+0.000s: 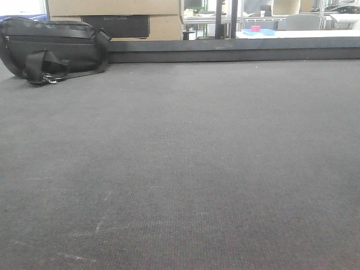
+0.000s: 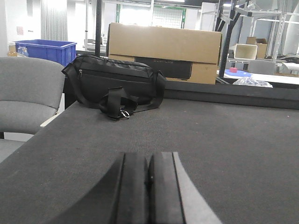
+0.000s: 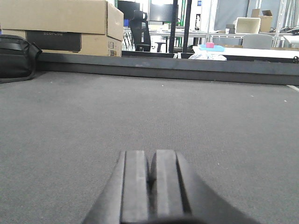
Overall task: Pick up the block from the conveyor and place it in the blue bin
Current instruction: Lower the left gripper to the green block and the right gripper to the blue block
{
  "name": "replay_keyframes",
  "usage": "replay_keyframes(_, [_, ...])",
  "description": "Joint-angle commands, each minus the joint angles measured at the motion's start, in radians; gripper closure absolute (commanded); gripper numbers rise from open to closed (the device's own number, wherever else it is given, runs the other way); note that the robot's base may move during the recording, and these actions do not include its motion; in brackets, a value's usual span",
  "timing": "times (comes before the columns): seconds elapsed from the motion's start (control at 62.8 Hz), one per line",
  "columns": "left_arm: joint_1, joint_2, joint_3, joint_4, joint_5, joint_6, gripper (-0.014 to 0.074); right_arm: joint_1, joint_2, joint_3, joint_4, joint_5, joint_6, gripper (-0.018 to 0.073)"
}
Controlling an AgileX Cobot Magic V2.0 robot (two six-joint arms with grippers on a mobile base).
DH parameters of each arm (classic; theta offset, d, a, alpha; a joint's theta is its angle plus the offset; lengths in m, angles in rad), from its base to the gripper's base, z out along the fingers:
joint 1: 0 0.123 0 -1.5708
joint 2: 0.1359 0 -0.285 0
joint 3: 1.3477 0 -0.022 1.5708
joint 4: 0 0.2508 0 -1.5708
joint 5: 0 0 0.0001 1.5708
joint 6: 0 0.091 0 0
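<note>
One dark grey woven conveyor belt (image 1: 180, 169) spread wide; a black fabric bag (image 1: 53, 48) lay at its far left, the blue plastic bin (image 2: 44, 49) beyond. The left gripper (image 2: 149, 163) and right gripper (image 3: 150, 161) were clenched, pads together, grasping nothing, near the belt.

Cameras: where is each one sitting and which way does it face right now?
Front view: low over the belt, facing across it to the far rail; bag top left; no robot parts show.
Left wrist: behind the shut left pincer, facing the bag, box and blue bin.
Right wrist: behind the shut right pincer, facing the rail, with the box at left.
Shared: all three show the belt, bag and box.
</note>
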Motion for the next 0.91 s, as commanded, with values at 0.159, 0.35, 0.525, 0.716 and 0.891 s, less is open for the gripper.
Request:
replay_keyframes(0.159, [0.002,-0.003,-0.003,-0.003,-0.016,-0.002,0.0707,-0.007,-0.003,0.0,0.002,-0.018,0.001,0.0721])
replay_keyframes(0.35, [0.002,-0.003,-0.003,-0.003,-0.016,-0.002,0.0707,-0.007,-0.003,0.0,0.002,-0.018,0.001,0.0721])
replay_keyframes(0.525, [0.002,-0.003,-0.003,-0.003,-0.016,-0.002,0.0707,-0.007,-0.003,0.0,0.002,-0.018,0.001,0.0721])
replay_keyframes(0.716, [0.002,-0.003,-0.003,-0.003,-0.016,-0.002,0.0707,-0.007,-0.003,0.0,0.002,-0.018,0.001,0.0721])
replay_keyframes(0.891, [0.002,-0.003,-0.003,-0.003,-0.078,-0.002,0.0707,-0.007,-0.003,0.0,0.002,-0.02,0.001,0.0721])
